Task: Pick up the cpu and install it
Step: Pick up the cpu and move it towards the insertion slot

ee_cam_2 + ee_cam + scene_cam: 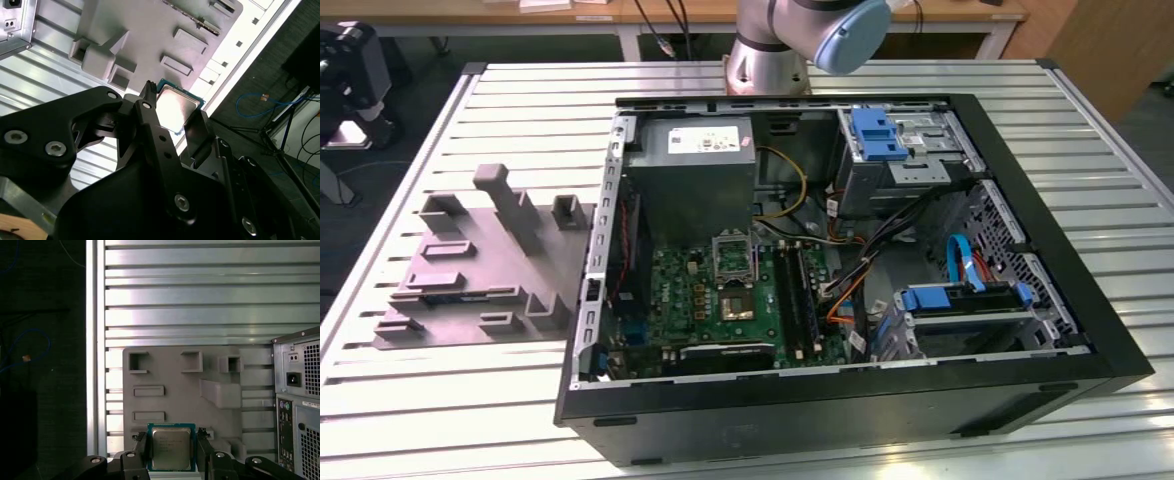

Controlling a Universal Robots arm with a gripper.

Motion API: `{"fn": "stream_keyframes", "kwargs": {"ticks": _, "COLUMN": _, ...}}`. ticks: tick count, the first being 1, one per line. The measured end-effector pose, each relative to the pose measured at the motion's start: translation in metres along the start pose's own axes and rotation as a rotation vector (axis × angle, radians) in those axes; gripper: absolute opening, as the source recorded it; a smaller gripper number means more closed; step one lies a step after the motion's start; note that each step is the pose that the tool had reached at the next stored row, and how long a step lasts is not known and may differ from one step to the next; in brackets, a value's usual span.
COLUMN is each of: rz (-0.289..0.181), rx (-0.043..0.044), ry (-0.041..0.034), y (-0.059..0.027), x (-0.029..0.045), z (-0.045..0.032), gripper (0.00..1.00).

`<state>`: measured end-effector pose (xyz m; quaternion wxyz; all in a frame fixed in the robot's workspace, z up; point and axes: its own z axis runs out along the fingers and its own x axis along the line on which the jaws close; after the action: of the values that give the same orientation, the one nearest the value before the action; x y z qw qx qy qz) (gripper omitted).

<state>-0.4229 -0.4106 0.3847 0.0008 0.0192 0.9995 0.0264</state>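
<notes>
The pincer [172,446] pinches the cpu [171,450] by two opposite edges, held above the grey fixture plate [175,371] on the slatted tabletop [200,290]. Its silvery top faces both wrist views; being square, it has no clear long axis

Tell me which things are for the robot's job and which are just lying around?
For the job: the cpu, held in the gripper; the open computer case with its green circuit board.
Just lying about: the grey tray; the slatted table.
</notes>
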Motion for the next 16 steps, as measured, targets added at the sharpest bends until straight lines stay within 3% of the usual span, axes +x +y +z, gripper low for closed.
{"fn": "stream_keyframes", "kwargs": {"ticks": 16, "rz": 0.0, "rx": 0.0, "ry": 0.0, "y": 0.0002, "x": -0.0049, "z": 0.0, "gripper": 0.47}}
